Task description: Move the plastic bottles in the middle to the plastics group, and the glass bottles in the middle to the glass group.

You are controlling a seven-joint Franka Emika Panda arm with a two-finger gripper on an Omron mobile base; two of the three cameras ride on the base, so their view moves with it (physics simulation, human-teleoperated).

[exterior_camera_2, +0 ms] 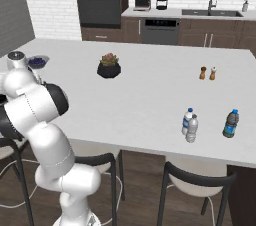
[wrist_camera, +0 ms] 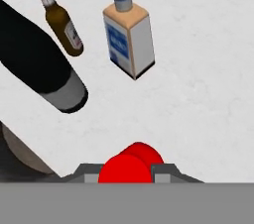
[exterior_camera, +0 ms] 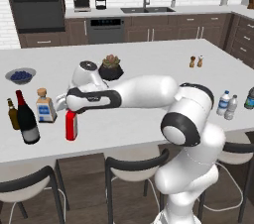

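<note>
My gripper (exterior_camera: 71, 111) is shut on the top of the slim red bottle (exterior_camera: 71, 126), which stands upright on the counter with its cap hidden. In the hand view the red bottle (wrist_camera: 130, 164) sits between my fingertips (wrist_camera: 90, 176). Just left of it stands the tall dark wine bottle (exterior_camera: 27, 119) (wrist_camera: 44, 69), with the brown beer bottle (exterior_camera: 12, 114) (wrist_camera: 59, 17) and the square cork-stoppered bottle (exterior_camera: 44, 106) (wrist_camera: 129, 39). At the far right two small clear water bottles (exterior_camera: 223, 103) (exterior_camera_2: 186, 121) stand together next to a dark blue-green bottle (exterior_camera: 250, 98) (exterior_camera_2: 230, 123).
A potted succulent (exterior_camera: 111, 68) (exterior_camera_2: 109, 66) sits mid-counter behind my arm. A bowl of blueberries (exterior_camera: 20, 75) lies at the back left, and two small shakers (exterior_camera: 196, 61) (exterior_camera_2: 207, 73) at the back right. Stools (exterior_camera: 136, 168) line the counter's near edge.
</note>
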